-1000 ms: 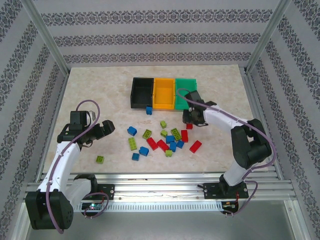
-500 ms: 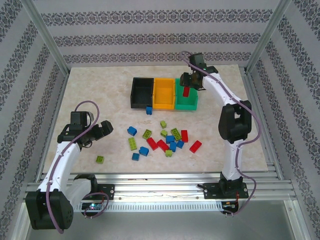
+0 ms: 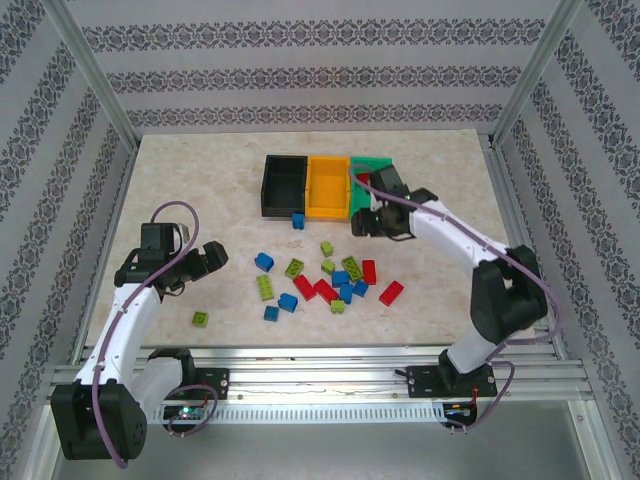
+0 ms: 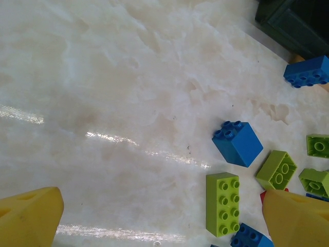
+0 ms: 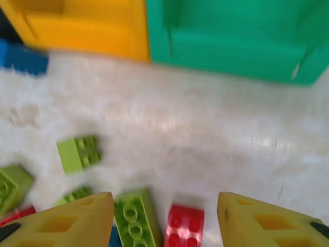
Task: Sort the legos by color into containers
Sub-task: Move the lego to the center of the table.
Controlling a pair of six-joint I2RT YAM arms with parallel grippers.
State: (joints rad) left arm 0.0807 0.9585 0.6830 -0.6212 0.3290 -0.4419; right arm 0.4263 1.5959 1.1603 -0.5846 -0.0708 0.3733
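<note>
Small studded bricks (image 3: 325, 290) in blue, lime and red lie scattered on the worktop (image 3: 200, 180) near three bins (image 3: 329, 186). Left jaws gape wide; right jaws stand apart, empty.

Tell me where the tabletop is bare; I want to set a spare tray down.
Bare: the tabletop left of the black bin, and the far-right corner beyond the green bin. Crowded: the middle, among the legos.

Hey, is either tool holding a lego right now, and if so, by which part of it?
Nothing is held. The left tool and the right tool both stand open and empty.
</note>
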